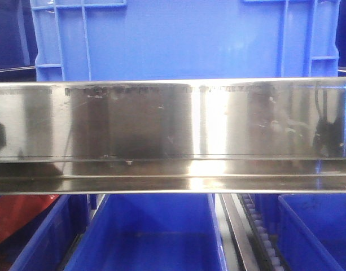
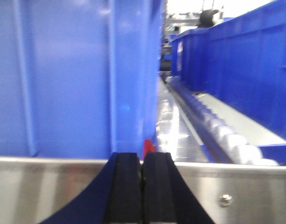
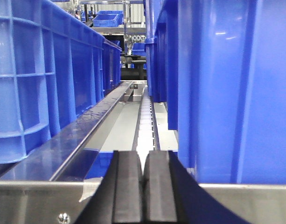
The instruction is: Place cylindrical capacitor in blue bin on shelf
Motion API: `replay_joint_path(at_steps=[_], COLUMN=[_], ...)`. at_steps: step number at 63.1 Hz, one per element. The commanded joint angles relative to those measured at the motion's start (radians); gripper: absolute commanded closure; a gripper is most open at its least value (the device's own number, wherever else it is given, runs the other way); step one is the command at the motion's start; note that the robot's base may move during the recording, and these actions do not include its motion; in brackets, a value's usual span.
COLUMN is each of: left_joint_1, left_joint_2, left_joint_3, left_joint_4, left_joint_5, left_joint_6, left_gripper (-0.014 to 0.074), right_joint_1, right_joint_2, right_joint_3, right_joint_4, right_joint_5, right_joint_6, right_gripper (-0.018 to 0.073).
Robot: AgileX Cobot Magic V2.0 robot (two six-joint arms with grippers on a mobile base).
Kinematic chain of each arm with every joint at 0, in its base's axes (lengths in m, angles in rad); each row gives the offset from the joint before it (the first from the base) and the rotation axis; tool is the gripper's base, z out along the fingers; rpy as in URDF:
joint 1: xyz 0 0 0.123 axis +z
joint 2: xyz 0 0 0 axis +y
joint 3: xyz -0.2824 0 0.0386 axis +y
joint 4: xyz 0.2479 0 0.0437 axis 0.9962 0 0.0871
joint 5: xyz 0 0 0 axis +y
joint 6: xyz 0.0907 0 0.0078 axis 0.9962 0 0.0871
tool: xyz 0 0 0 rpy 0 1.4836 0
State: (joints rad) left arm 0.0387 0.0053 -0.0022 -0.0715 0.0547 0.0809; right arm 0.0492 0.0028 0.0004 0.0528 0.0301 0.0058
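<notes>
The shelf's shiny, scratched steel front rail [image 1: 161, 121] runs across the whole front view. A large blue bin [image 1: 184, 39] stands on the shelf just behind it. Neither gripper shows in the front view. In the left wrist view my left gripper [image 2: 142, 186] is shut, its black fingers pressed together in front of the rail [image 2: 49, 186] and facing the blue bin's wall [image 2: 73, 79]. My right gripper [image 3: 143, 186] is shut too, level with the rail [image 3: 35, 200] and aimed along a roller track [image 3: 145, 121] between two blue bins. The cylindrical capacitor is out of view.
Below the rail are more blue bins [image 1: 156, 231] [image 1: 319, 226], and something red [image 1: 14, 220] sits at the lower left. A roller track [image 2: 226, 135] and a darker blue bin [image 2: 245, 70] lie right of the left gripper. Tall bin walls [image 3: 35, 74] [image 3: 226, 84] flank the right gripper.
</notes>
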Motion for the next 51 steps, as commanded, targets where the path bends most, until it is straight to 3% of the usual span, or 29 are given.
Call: replay_joint_path(at_steps=[1,7,51], left_joint_1=[-0.029,-0.044,-0.044], left_joint_2=[-0.005,-0.005,-0.005], left_joint_3=[0.002,0.002,0.002], left_joint_4=[0.006,0.033,0.033], left_joint_5=[-0.026,-0.021,-0.021], left_joint_6=[-0.006,-0.006,-0.006], left_gripper=[0.0708,0.0708,0.0708], right_joint_1=[-0.006,-0.006,-0.006], right_joint_2=[-0.003,-0.003,-0.003], right_joint_3=[0.000,0.000,0.000], right_joint_4=[0.002,0.002,0.002], right_joint_5=[-0.015,-0.015,-0.015], right_joint_6=[-0.006,-0.006,-0.006], right_gripper=[0.0721,0.0721,0.0721])
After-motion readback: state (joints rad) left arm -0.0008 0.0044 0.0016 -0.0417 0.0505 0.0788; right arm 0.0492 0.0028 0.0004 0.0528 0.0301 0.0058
